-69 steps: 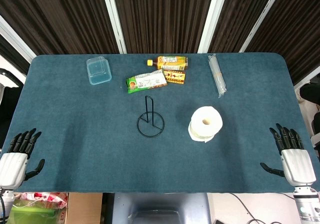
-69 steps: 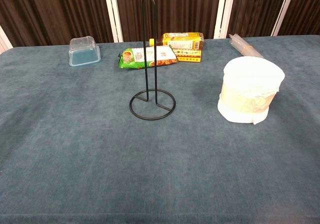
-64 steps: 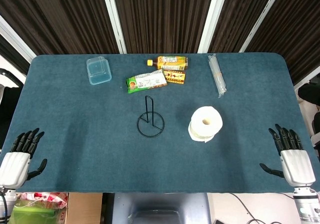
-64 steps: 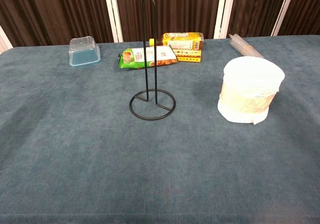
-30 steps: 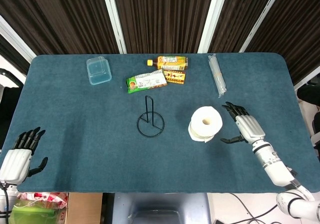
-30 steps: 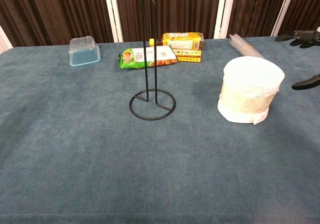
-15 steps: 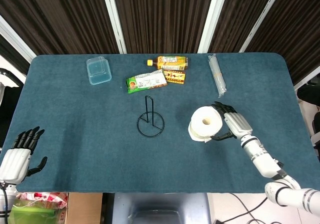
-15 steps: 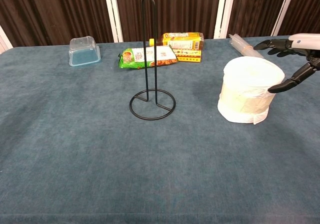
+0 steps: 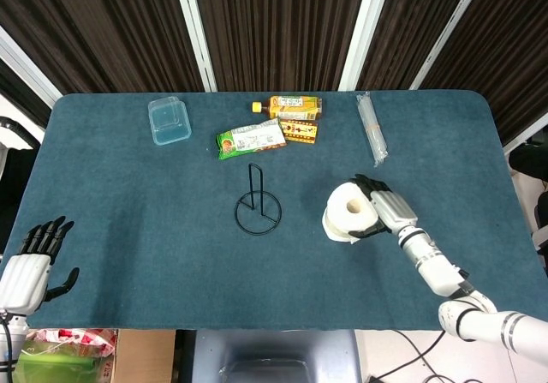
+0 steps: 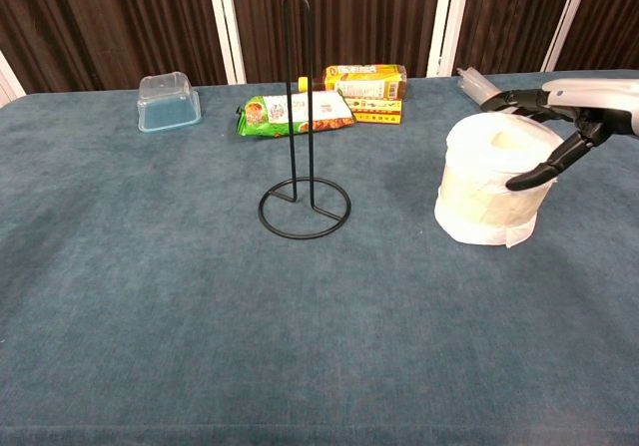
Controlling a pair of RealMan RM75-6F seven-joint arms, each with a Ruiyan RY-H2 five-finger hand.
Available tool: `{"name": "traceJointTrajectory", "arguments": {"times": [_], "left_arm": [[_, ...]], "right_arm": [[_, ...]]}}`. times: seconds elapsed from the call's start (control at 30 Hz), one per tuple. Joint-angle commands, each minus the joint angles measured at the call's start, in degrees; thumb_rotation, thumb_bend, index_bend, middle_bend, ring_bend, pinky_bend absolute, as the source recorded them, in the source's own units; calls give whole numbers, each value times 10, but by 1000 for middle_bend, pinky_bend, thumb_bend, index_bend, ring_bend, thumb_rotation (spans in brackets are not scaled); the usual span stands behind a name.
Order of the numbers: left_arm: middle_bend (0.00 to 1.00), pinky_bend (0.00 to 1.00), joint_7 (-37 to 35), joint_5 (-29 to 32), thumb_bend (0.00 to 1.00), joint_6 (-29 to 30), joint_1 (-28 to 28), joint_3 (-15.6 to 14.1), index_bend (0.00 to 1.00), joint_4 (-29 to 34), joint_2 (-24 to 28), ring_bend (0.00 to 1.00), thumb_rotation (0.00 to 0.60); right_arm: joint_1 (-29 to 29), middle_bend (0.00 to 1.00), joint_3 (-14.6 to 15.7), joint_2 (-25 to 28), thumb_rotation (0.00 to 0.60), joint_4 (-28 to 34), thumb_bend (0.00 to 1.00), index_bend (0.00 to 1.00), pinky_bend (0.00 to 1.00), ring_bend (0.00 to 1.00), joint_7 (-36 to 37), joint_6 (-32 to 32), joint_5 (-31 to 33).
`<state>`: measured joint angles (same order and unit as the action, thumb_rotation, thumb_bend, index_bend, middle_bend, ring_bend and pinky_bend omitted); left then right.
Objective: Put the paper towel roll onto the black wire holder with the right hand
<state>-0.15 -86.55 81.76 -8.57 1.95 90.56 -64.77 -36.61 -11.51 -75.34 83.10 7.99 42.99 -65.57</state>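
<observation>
Head view: the right hand (image 9: pixel 382 205) is at the paper towel roll (image 9: pixel 350 211).
The roll stands right of the black wire holder (image 9: pixel 257 205). Fingers spread round its side, maybe touching; no firm hold yet. It looks light and squashy, so hold its sides gently. Open table (image 9: pixel 128 229) surrounds the holder. The left hand (image 9: pixel 30 263) rests spread, holding nothing.

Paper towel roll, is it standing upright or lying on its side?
Upright: the roll stands on end, its core hole facing up in the head view.

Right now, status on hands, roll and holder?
Right hand closing around paper towel roll, not lifted. Left hand idle, open. Black wire holder bare, path unobstructed.
</observation>
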Motion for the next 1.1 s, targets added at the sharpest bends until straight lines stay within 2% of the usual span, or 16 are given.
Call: {"name": "traceJointTrajectory", "arguments": {"times": [0.03, 0.07, 0.13, 0.27, 0.43, 0.53, 0.73, 0.9, 1.1], "left_arm": [[0, 78, -1, -2, 399, 1, 0, -1, 0, 1, 1, 0, 600], [0, 78, -2, -3, 399, 1, 0, -1, 0, 1, 1, 0, 600], [0, 78, -2, -5, 399, 3, 0, -2, 0, 1, 1, 0, 600], [0, 78, -3, -9, 399, 6, 1, -3, 0, 1, 2, 0, 600], [0, 78, -6, -11, 399, 7, 2, -4, 0, 1, 3, 0, 600], [0, 78, -7, -11, 399, 9, 3, -5, 0, 1, 3, 0, 600], [0, 78, -5, -7, 399, 7, 3, -4, 0, 2, 2, 0, 600], [0, 78, 0, -3, 399, -1, -2, -2, 0, 5, 0, 0, 600], [0, 77, 3, 0, 398, -5, -5, 0, 0, 3, 0, 0, 600]], "right_arm": [[0, 382, -2, -13, 600, -1, 173, 355, 487, 368, -18, 13, 19], [-1, 450, -3, -15, 600, 1, 191, 451, 572, 451, -25, 17, 27], [-1, 534, -4, -16, 600, 6, 221, 567, 677, 562, -33, 20, 38], [-1, 606, -8, -11, 600, 19, 273, 657, 744, 636, -50, 30, 61], [10, 617, -14, 10, 600, 54, 300, 675, 748, 647, -55, 62, 54], [20, 618, -20, 38, 600, 94, 300, 678, 748, 647, -55, 86, 41], [25, 618, -54, 115, 600, 201, 300, 678, 748, 647, -64, 117, 44], [7, 618, -108, 191, 600, 310, 299, 678, 748, 647, -98, 136, 96], [-48, 617, -182, 275, 600, 409, 299, 669, 745, 647, -147, 144, 216]]}}
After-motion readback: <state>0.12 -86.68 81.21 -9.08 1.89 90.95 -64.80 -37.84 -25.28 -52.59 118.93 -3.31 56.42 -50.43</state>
